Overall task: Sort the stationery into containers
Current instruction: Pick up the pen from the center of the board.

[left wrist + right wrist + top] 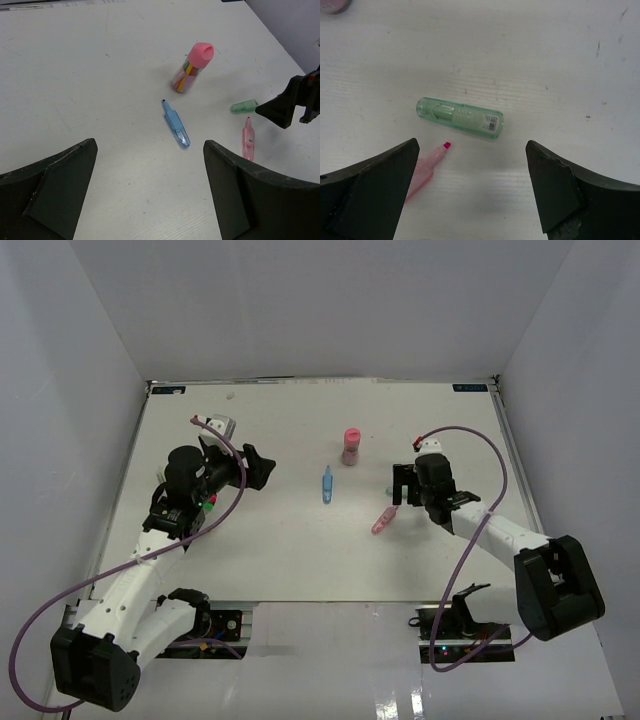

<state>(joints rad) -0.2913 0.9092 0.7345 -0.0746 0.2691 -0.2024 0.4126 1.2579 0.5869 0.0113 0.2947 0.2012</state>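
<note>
Four bits of stationery loose on the tabletop (pixel 280 550), none sorted yet by the look of it. Hovering right over the green highlighter (pixel 460 115) with the right hand (pixel 471 150), jaws spread wide to either side, gripping nothing. Lying flat, that green one, stretched more or less from jaw to jaw, barcode end toward the right side of the wrist view. Just beside it, the pink highlighter (pixel 427 165), magenta tip aimed at the green barrel but not touching. Well apart toward the middle, the blue highlighter (pixel 176 125), also flat, and beyond that the pink cylinder (pixel 192 67), upright, clear body with coloured sticks inside.

Left hand (pixel 150 150) open too, empty, parked off to the left and facing the whole lot.

Looks like the reach-and-grab step on the green one, so very early days. Probably calls for a wrist twist first, to get the jaws across the barrel instead of end to end. Then straight down and squeeze, minding the pink tip close by.

No sure sign of a cup anywhere. Only a whitish thing (pixel 222 427) behind the left arm and a red-and-green one beside it, too small to call.
</note>
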